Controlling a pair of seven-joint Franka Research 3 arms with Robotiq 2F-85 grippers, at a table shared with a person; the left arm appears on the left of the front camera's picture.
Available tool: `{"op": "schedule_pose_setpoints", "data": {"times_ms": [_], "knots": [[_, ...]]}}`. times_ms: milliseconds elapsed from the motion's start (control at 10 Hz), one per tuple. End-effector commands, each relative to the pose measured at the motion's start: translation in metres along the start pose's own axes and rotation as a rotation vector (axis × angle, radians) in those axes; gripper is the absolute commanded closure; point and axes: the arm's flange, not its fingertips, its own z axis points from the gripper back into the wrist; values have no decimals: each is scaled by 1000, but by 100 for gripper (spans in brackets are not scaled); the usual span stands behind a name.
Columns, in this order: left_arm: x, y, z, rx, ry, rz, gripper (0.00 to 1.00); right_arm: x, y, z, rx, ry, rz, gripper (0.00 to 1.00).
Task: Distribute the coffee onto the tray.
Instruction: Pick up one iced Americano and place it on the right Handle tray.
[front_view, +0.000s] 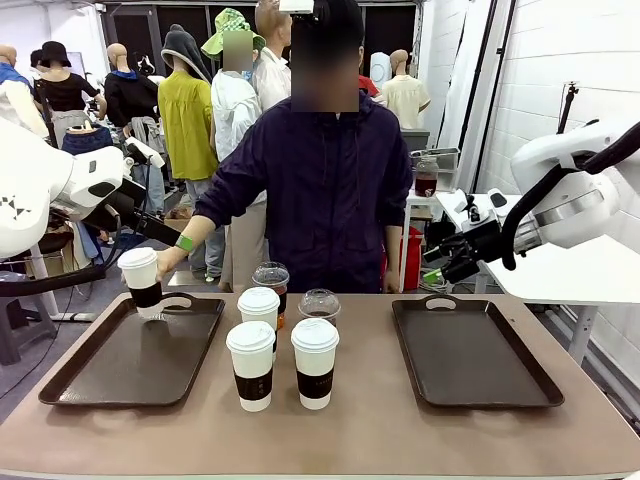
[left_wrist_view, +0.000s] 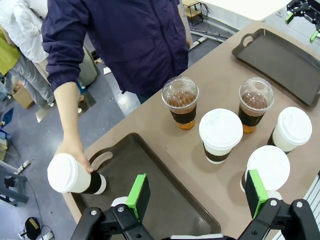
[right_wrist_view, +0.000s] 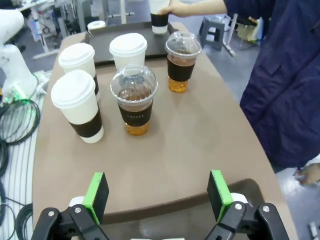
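Note:
A person's hand (front_view: 172, 256) holds one white lidded cup with a brown sleeve (front_view: 140, 283) (left_wrist_view: 72, 175) tilted over the far corner of the left tray (front_view: 100, 385). Three more white cups (front_view: 251, 364) (front_view: 315, 361) (front_view: 259, 305) stand on the table between the trays. Behind them are two dome-lidded iced coffees (front_view: 270, 280) (front_view: 320, 303). My left gripper (left_wrist_view: 197, 192) hangs open above the left tray (left_wrist_view: 150, 170), holding nothing. My right gripper (right_wrist_view: 158, 195) is open and empty above the right tray's rim (right_wrist_view: 165, 212), facing the cups (right_wrist_view: 134, 100).
The right tray (front_view: 470, 385) is bare, with its handle toward the person. The person in a dark jacket (front_view: 320, 190) stands at the far edge, behind the middle of the table. A white table (front_view: 570, 275) stands to the right.

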Motion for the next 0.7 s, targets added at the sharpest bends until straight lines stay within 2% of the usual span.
{"op": "schedule_pose_setpoints", "data": {"times_ms": [0,300,600], "knots": [[-1,1,1,-6,0,3,0,-28,-24,-27,50,-116,-8,0],[-1,1,1,-6,0,3,0,-57,-21,-67,138,-221,57,0],[-1,1,1,-6,0,3,0,-85,-18,-100,130,-324,72,0]]}}
